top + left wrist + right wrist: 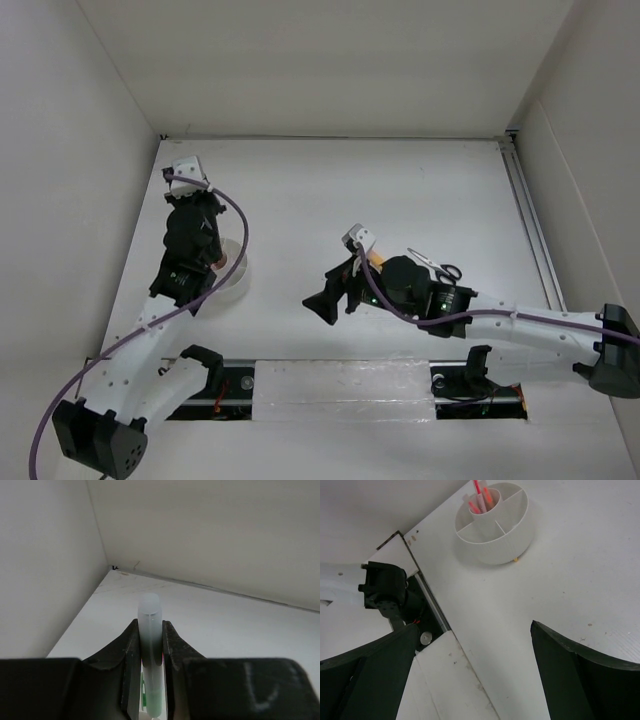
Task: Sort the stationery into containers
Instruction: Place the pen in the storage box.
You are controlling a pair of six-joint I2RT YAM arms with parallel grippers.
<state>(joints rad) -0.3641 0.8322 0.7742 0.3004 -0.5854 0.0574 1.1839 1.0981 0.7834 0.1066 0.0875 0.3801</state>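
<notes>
In the left wrist view my left gripper point(150, 647) is shut on a stubby green marker point(150, 625), whose frosted cap sticks up between the fingers. From above, the left gripper point(197, 207) hangs over the far side of the round white tub point(234, 278). The right wrist view shows that tub point(497, 530) with its wedge compartments, and red and pink pens point(480, 497) standing in its central cup. A tiny yellow-orange block point(516, 559) lies against the tub's base. My right gripper point(326, 300) is open and holds nothing; it is mid-table, right of the tub. Black-handled scissors point(441, 268) and an orange marker point(378, 261) lie beside the right arm.
White walls close in the table on the left, back and right, with a metal rail point(532, 230) along the right side. A pale mounting strip point(340, 385) runs between the arm bases at the near edge. The left arm's black base point(385, 587) shows in the right wrist view.
</notes>
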